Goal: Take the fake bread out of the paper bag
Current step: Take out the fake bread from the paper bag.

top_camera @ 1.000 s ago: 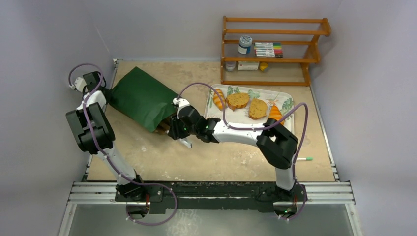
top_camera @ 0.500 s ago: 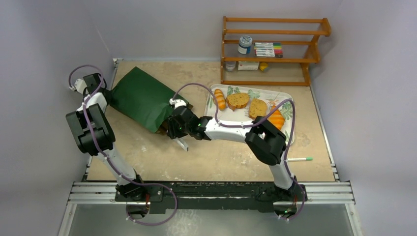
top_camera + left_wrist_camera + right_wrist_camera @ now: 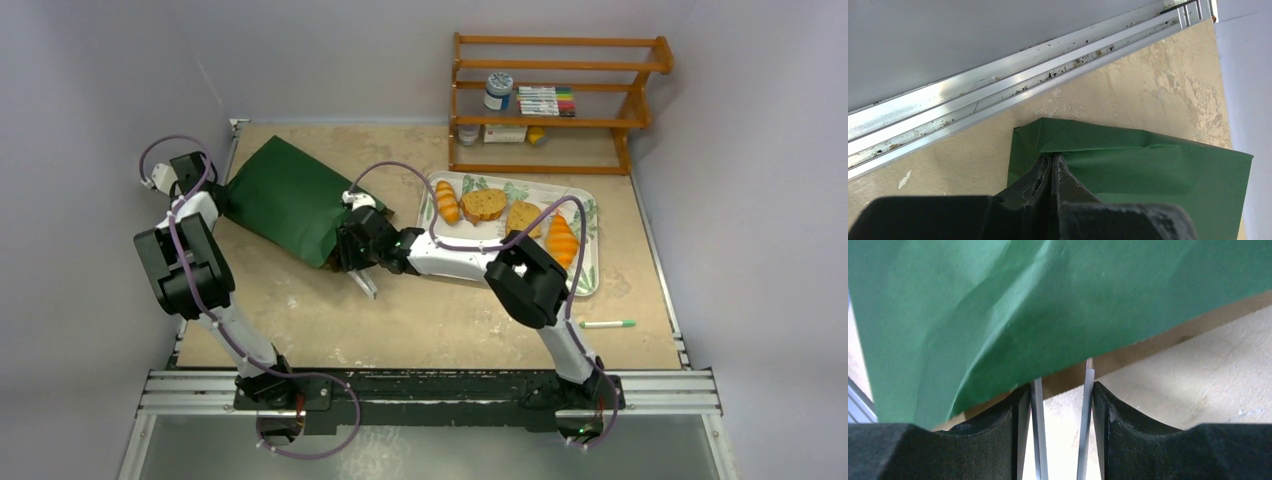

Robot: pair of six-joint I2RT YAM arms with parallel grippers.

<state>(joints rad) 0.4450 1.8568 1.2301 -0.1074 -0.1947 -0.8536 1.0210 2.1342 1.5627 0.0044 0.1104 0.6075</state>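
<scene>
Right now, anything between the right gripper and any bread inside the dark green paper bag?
Yes: the upper wall of the dark green paper bag sags over its mouth, just ahead of the open right gripper, leaving a low brown slit. The inside is hidden.

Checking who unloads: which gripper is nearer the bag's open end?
Right. The right gripper sits at the paper bag's open end; the left gripper pinches its closed corner.

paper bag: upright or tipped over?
Lying on its side: the paper bag rests flat on the table, mouth toward the open right gripper; the left gripper pinches its closed end.
</scene>
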